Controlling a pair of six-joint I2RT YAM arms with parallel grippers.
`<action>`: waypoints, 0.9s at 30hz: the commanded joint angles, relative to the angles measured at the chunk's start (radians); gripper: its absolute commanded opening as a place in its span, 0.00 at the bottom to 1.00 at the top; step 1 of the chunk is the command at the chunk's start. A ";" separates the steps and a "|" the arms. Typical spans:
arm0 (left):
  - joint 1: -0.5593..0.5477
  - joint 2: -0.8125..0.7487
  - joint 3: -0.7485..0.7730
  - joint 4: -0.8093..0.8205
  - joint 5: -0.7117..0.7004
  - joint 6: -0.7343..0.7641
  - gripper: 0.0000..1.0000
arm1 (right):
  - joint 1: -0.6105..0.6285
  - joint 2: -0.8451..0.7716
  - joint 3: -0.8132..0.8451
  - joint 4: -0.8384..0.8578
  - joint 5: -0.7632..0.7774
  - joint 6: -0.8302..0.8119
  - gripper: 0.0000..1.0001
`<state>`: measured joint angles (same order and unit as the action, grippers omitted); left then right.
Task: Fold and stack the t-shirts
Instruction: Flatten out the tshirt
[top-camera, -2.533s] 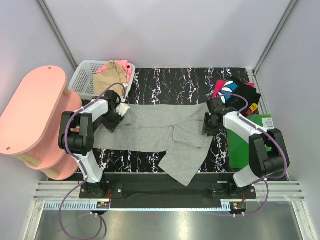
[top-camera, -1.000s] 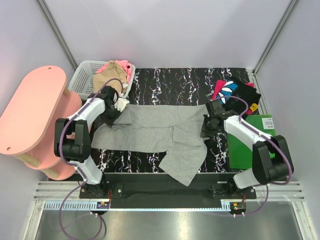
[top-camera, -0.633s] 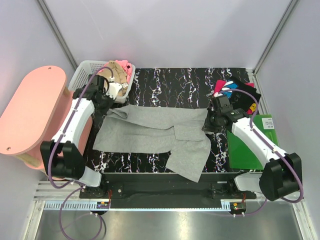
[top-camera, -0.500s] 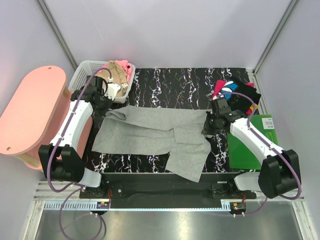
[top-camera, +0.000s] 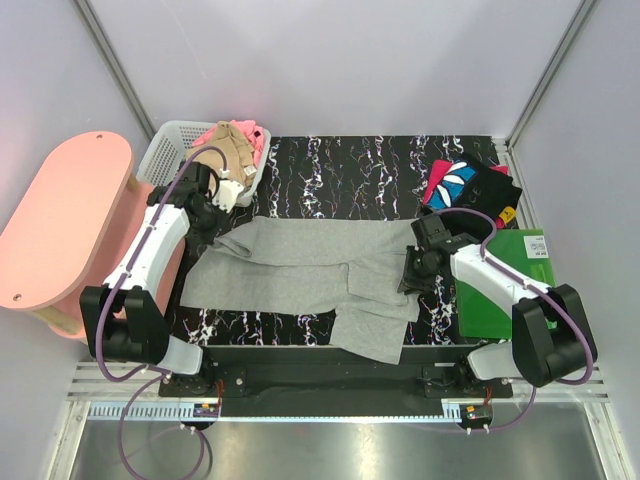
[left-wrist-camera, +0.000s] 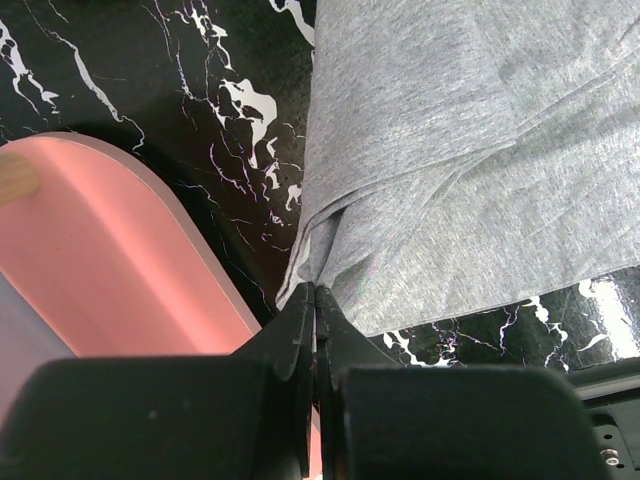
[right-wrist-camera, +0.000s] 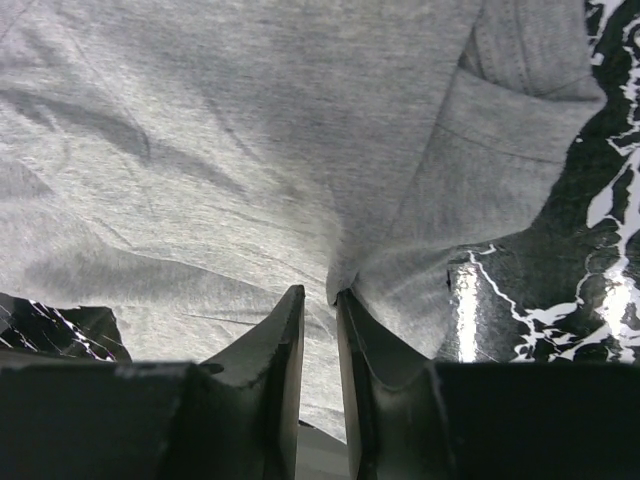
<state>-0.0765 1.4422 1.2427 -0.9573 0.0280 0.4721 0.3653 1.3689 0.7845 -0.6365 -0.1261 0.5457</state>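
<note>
**A:** Black marbled table (top-camera: 340, 165), grey tee (top-camera: 290, 265) spread across the middle, one flap over the near edge. Only the right arm is moving, slowly.

**B:** Pincers?

**A:** Left pincer (left-wrist-camera: 315, 290) clenched on the tee's left edge. Right pincer (right-wrist-camera: 318, 292) was wider open, now jaws slightly apart, cloth puckered at the tips. Reads as closing. Flattening looks unfinished, fold not started.

**B:** Blind spots?

**A:** From above, both pinch points sit hidden under the wrists. Can't make out the collar.
</note>
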 joint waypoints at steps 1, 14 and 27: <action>0.006 0.001 0.003 0.020 0.016 -0.006 0.00 | 0.034 0.012 -0.004 0.046 -0.026 0.028 0.26; 0.006 0.010 -0.008 0.032 0.026 -0.006 0.00 | 0.095 0.009 -0.041 0.024 -0.001 0.088 0.26; 0.006 0.009 -0.020 0.029 0.059 -0.007 0.00 | 0.124 0.062 0.027 -0.029 0.097 0.091 0.11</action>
<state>-0.0757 1.4563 1.2327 -0.9489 0.0547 0.4706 0.4828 1.4014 0.7578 -0.6552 -0.0761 0.6415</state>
